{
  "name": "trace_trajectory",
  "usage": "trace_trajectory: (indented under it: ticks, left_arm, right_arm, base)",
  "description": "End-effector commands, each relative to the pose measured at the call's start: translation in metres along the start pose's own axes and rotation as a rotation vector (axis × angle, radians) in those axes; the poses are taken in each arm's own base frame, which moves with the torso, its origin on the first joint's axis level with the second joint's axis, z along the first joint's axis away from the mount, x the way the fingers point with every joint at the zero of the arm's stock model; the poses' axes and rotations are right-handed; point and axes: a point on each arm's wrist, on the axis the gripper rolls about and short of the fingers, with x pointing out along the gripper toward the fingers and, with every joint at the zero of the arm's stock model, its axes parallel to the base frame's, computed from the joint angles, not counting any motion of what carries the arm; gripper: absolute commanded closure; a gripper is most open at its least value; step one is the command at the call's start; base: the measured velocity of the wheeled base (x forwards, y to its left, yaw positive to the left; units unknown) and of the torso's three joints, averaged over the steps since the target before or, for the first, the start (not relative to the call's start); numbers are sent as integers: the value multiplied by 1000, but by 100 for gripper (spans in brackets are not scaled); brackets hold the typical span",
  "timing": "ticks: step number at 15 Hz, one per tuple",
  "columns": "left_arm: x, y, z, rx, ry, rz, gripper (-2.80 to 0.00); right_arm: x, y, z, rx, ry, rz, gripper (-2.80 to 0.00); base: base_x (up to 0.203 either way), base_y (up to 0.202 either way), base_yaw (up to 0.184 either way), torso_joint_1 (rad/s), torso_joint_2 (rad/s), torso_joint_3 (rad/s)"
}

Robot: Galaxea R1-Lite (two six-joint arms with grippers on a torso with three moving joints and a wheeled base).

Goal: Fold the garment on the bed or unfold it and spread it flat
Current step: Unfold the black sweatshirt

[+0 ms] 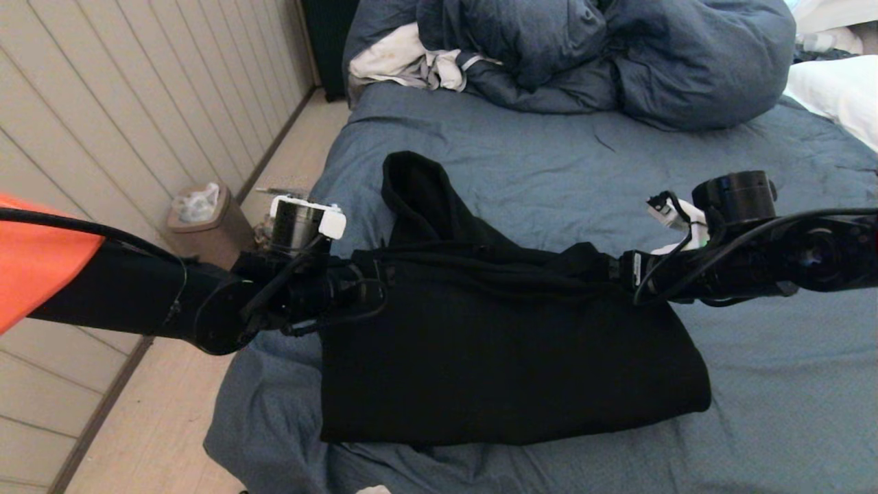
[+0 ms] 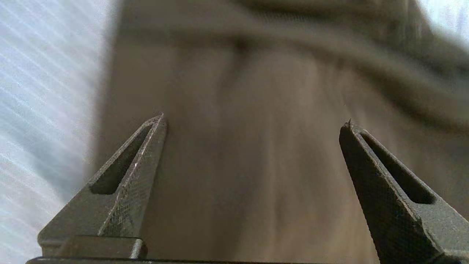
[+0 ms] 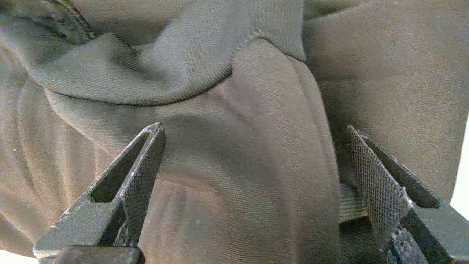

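The left hand (image 1: 374, 288) is at the left edge of the garment (image 1: 501, 350), its fingers (image 2: 143, 161) spread wide with nothing between them; in the head view dark fabric makes its tips hard to separate. The garment lies folded on the bed (image 1: 789, 384), hood toward the duvet (image 1: 617, 55). The right hand (image 1: 614, 267), at the garment's right edge, is likewise open, one finger (image 3: 373, 183) partly hidden by cloth.
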Motion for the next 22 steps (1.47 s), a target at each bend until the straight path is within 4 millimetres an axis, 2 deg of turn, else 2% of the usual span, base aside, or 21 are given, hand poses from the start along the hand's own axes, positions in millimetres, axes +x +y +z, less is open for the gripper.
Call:
trace_trajectory:
  ticks: [1, 5, 6, 7, 8, 16, 22]
  left_arm:
    - [0, -4, -6, 5, 15, -10, -280]
    - [1, -6, -5, 4, 12, -16, -280]
    - [1, -6, -5, 5, 10, -17, -56]
    - [1, -7, -5, 5, 9, -19, 0]
    - [2, -6, -5, 4, 12, -20, 0]
    - [2, -6, -11, 6, -18, -38, 0]
    - [-34, -9, 0, 4, -68, -63, 0]
  right_arm:
    - [1, 0, -1, 2, 4, 2, -280]
    - [1, 1, -1, 1, 6, 4, -280]
    - [1, 1, -1, 1, 6, 4, -280]
    - [2, 1, -1, 4, 7, 5, -280]
    - [4, 2, -2, 4, 14, 5, 0]
    - [2, 4, -3, -1, 9, 17, 0]
    - [-31, 14, 2, -17, -60, 29, 0]
  base:
    - [0, 0, 0, 0, 0, 0]
    - [0, 0, 0, 0, 0, 0]
    - [0, 0, 0, 0, 0, 0]
    - [0, 0, 0, 0, 0, 0]
    - [0, 0, 0, 0, 0, 0]
    - [0, 0, 0, 0, 0, 0]
    - [0, 0, 0, 0, 0, 0]
